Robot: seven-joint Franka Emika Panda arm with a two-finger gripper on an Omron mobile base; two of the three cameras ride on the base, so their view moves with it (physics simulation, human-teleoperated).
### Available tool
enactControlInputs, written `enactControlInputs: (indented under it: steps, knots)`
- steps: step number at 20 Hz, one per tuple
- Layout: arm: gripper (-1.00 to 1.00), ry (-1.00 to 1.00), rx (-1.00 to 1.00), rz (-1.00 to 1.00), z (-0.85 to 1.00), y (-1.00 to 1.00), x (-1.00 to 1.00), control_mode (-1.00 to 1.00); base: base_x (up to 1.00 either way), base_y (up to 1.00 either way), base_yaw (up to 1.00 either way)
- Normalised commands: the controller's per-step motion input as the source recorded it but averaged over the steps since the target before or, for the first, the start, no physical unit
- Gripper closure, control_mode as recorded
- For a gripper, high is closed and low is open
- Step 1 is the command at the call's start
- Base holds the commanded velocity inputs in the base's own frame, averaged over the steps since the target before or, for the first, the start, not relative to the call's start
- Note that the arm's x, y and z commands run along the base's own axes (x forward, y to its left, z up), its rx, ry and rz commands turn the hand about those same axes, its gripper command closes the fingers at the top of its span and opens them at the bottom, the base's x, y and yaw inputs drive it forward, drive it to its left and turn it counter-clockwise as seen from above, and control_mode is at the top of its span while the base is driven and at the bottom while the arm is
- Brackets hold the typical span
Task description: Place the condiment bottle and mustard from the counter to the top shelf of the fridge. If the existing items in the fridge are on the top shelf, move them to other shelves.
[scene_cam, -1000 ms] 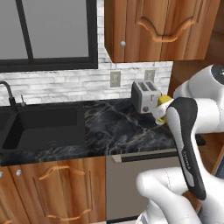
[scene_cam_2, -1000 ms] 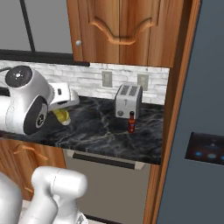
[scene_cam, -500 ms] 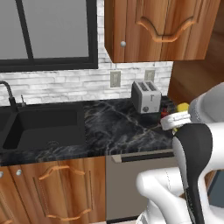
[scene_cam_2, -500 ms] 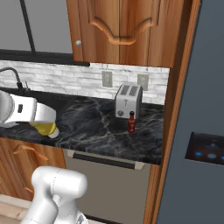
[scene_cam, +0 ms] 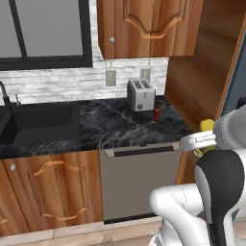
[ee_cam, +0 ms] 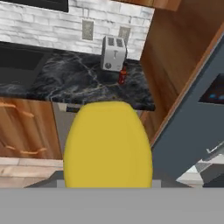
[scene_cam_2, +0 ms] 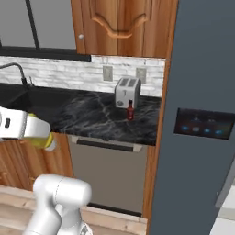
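Note:
The yellow mustard (ee_cam: 107, 146) sits close up in the hand view and hides the fingertips. My gripper (scene_cam_2: 36, 132) is shut on the mustard (scene_cam_2: 43, 138), held in the air in front of the cabinets, off the counter (scene_cam_2: 87, 112). In the left base view the mustard (scene_cam: 207, 126) peeks out behind the gripper (scene_cam: 198, 142). The dark-red condiment bottle (scene_cam: 156, 114) (scene_cam_2: 130, 110) (ee_cam: 122, 75) stands upright on the counter (scene_cam: 115, 126) just in front of the toaster. The fridge (scene_cam_2: 202, 92) (ee_cam: 199, 109) rises at the right with its black touch panel (scene_cam_2: 204, 124) showing.
A silver toaster (scene_cam: 141, 94) (scene_cam_2: 126, 92) stands against the tiled wall. A dark sink (scene_cam: 38, 124) lies at the left. A dishwasher front (scene_cam: 139, 175) sits under the counter. Wooden wall cabinets (scene_cam: 144, 26) hang above.
The whole picture has shifted, so the base has moved. The arm has swung the mustard away from above the counter and lower, out in front of the cabinets.

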Motion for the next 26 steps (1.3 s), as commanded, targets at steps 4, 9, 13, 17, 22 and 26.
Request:
enactControlInputs:
  steps: [4, 9, 13, 17, 22, 26]
  knots:
    - [1.0, 0.0, 0.0, 0.0, 0.0, 0.0, 0.0, 1.0, -0.93, -1.0, -0.2]
    - [1.0, 0.0, 0.0, 0.0, 0.0, 0.0, 0.0, 1.0, -0.24, -1.0, -0.18]
    - [1.0, 0.0, 0.0, 0.0, 0.0, 0.0, 0.0, 1.0, 0.28, -1.0, -0.01]
    - [1.0, 0.0, 0.0, 0.0, 0.0, 0.0, 0.0, 1.0, 0.38, -1.0, 0.07]
    - [1.0, 0.0, 0.0, 0.0, 0.0, 0.0, 0.0, 1.0, 0.37, -0.9, 0.09]
    - [1.0, 0.0, 0.0, 0.0, 0.0, 0.0, 0.0, 1.0, 0.47, -0.57, 0.01]
